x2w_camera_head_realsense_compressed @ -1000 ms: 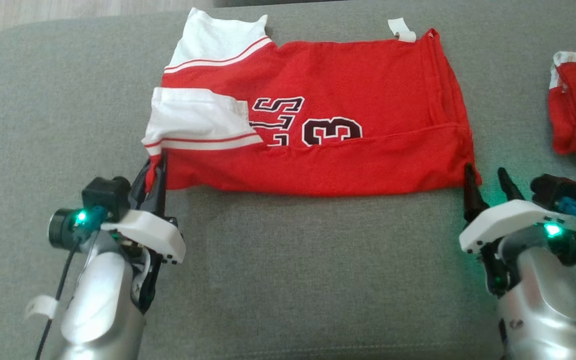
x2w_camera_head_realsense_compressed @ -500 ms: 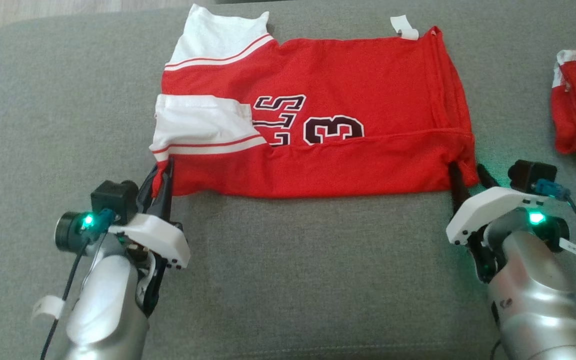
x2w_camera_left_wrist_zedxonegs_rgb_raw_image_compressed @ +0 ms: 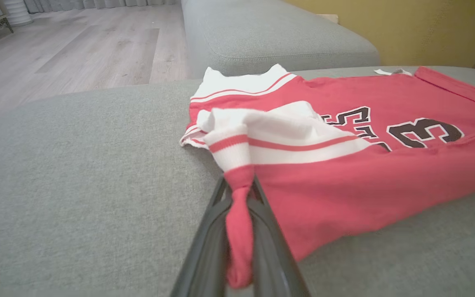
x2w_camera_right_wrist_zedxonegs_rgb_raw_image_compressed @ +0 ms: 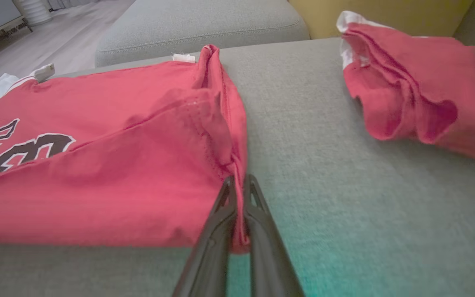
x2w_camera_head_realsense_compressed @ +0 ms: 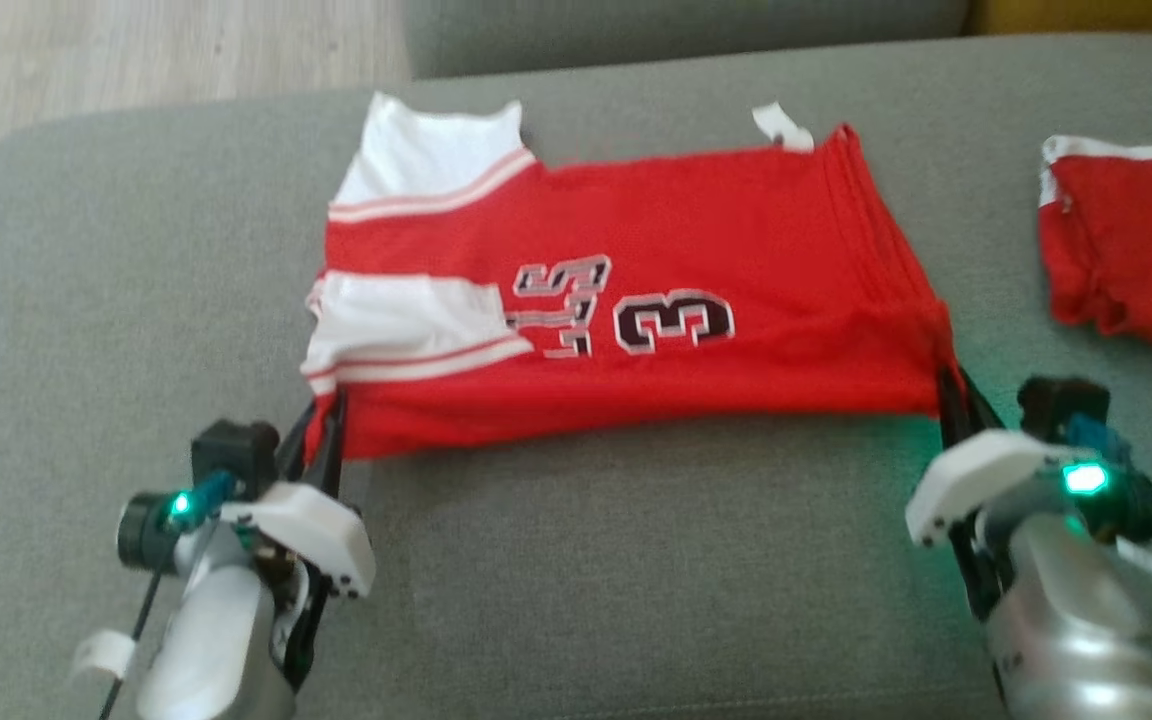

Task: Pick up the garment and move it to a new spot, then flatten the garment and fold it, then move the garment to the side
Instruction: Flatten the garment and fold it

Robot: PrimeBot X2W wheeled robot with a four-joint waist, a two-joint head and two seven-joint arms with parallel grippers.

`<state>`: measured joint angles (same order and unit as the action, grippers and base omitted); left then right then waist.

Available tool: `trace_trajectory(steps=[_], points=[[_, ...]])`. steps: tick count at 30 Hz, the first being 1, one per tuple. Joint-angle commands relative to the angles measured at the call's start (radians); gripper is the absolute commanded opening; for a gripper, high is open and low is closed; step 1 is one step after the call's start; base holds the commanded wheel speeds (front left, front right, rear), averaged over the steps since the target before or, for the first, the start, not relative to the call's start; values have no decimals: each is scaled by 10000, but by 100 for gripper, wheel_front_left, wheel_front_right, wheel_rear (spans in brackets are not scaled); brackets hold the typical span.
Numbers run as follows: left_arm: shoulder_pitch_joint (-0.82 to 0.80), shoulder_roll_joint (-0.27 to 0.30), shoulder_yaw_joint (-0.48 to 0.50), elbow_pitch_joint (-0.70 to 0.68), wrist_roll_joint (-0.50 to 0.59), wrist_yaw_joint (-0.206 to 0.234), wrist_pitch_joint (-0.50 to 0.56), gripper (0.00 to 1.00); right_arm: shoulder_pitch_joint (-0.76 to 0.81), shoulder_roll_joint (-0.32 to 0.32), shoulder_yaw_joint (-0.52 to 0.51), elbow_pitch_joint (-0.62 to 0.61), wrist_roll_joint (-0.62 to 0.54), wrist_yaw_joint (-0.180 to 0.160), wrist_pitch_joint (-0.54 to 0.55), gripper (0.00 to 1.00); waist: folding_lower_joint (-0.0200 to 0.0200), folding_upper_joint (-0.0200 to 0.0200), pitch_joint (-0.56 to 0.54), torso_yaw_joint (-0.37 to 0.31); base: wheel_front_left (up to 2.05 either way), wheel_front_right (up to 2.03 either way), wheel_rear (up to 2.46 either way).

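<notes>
Shut since a second ago: right gripper (x2w_camera_head_realsense_compressed: 954,395), then gaping just beside the hem, now clamped on the near right corner of the red jersey (x2w_camera_head_realsense_compressed: 736,230); whole head view shifted as well, so blame the camera and not the cloth. Starting at the left: left gripper (x2w_camera_head_realsense_compressed: 328,425) clenched on the near left corner, with a twist of red cloth pinched between its fingers (x2w_camera_left_wrist_zedxonegs_rgb_raw_image_compressed: 272,247) just below the folded-in white sleeve (x2w_camera_head_realsense_compressed: 406,320). Spread across the grey sofa cushion (x2w_camera_head_realsense_compressed: 586,580) between the two grippers, flat, number upward, near part seemingly folded over once already. Further right, well apart, a second red garment (x2w_camera_head_realsense_compressed: 1136,250) in a heap. Probably the start of a short pull, near edge towards the body. Pull both corners together and by the same amount, or risk a skewed edge. Keep the hem taut between the grips without stretching. Draw towards the body in one low pull, then lay the near edge down unfolded. Mind the white sleeve: loose, likely to slip out on the pull. Mind the thin pinch on the right too, right at the seam; pull slowly and check for slipping. Let go only with the cloth resting on the cushion, and stay clear of the heap on the right.
</notes>
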<state>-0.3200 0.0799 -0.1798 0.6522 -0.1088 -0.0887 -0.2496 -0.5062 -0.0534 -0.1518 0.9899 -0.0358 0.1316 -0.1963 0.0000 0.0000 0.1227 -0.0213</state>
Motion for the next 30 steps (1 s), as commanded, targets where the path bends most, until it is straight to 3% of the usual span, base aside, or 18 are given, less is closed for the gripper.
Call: trace_trajectory(steps=[1,10,23,24,25,26,30], points=[[-49,224,372,-192,-87,-6,-122,0,238,32,78,-452,-147,-9,-141,0,0,0,-304,-77,0,0,0],[726,213,358,-253,-341,-93,-122,0,1360,32,-65,-1305,347,-9,313,0,0,0,-871,-127,0,0,0],[1467,97,-14,-659,-724,-200,288,0,3231,32,-29,-3705,1125,-9,1852,0,0,0,-951,-159,0,0,0],[1449,90,-54,-589,-732,-202,381,30,3294,32,-69,-3859,1148,-9,1913,97,0,0,-925,-179,0,0,0],[1419,91,-86,-555,-722,-194,411,68,3339,32,-102,-3991,1259,-9,1985,100,0,0,-896,-199,0,0,0],[1389,93,-79,-542,-722,-147,397,100,3366,32,-66,-4137,1418,-9,2024,100,0,0,-875,-217,0,0,0],[1265,153,44,-578,-760,47,224,100,3415,32,-95,-4830,1832,-9,1915,100,0,0,-797,-301,0,0,0]])
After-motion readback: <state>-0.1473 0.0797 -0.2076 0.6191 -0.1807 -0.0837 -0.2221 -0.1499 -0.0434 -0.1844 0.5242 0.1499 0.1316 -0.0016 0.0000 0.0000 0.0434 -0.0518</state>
